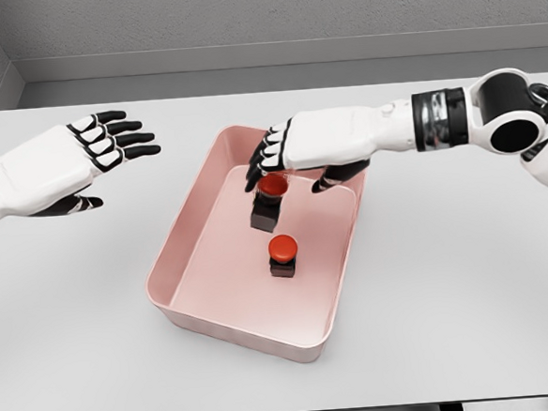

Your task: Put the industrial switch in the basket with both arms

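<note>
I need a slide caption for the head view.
Right hand above two red-button switches in pink basket; left hand open aside.

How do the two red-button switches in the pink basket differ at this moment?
The rear switch sits directly under the right hand, which partly covers its red cap; the front switch stands clear of both hands with its cap fully visible. The rear switch looks tilted and taller in view; the front switch sits upright on the floor of the basket. Both have a red button on a dark body. The left hand hovers open outside the basket.
</note>
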Robot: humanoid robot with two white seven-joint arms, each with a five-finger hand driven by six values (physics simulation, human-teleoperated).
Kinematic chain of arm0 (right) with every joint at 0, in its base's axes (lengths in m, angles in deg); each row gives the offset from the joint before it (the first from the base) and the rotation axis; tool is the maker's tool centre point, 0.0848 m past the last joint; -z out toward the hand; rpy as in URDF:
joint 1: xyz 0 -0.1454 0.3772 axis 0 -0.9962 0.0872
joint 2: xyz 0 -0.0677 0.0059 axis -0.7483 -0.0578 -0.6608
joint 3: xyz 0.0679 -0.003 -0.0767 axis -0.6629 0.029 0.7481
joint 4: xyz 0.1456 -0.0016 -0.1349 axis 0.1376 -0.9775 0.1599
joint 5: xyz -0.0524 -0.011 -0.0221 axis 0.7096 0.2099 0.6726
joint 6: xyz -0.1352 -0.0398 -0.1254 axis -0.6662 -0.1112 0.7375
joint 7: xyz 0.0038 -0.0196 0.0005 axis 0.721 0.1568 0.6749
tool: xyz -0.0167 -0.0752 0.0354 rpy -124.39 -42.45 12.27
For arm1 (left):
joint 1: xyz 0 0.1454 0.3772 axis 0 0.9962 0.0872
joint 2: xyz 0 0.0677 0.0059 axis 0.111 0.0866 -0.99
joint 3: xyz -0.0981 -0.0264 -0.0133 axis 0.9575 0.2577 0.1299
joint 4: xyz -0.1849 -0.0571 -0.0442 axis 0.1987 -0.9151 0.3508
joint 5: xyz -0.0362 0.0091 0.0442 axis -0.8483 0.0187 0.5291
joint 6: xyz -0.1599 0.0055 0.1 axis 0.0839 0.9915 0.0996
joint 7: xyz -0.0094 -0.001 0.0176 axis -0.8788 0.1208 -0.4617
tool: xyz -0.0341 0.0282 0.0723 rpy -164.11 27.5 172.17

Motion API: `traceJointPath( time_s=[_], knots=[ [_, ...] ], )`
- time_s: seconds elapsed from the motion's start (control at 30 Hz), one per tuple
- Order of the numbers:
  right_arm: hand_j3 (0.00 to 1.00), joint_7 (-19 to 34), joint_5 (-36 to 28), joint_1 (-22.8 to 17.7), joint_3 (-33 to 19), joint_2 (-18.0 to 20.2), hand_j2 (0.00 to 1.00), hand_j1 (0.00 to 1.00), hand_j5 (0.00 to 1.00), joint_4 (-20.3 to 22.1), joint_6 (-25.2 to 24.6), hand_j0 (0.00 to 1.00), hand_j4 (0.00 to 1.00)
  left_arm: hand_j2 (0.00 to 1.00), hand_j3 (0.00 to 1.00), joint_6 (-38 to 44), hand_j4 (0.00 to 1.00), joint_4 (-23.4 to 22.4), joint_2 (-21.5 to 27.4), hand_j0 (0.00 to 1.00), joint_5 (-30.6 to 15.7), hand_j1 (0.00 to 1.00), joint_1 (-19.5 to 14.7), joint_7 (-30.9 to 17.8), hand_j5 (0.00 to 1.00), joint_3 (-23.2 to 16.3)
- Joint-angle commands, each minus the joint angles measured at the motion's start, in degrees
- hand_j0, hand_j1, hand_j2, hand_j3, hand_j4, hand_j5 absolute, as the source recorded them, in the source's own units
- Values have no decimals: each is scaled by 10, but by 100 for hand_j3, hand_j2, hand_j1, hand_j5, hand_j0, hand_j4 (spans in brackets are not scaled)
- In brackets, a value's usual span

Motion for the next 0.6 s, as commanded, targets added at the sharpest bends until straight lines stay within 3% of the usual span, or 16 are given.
traceJointPath(
  time_s=[0.0, 0.37, 0.57],
  knots=[
    [100, 0, -3, 0, 0, 2, 100, 100, 100, 0, -3, 100, 100, 100, 100, 0, 100, 0, 1, 100, -4, 100, 0, 0, 100, 2],
    [100, -4, -4, -13, -45, 114, 100, 100, 100, -6, -5, 100, 100, 100, 100, 0, 100, 0, 1, 100, -5, 100, 1, -1, 100, 2],
    [100, -4, -4, -69, -103, 156, 100, 100, 100, -6, -5, 100, 100, 100, 100, 0, 100, 0, 1, 100, -5, 100, 1, 0, 100, 3]
  ],
)
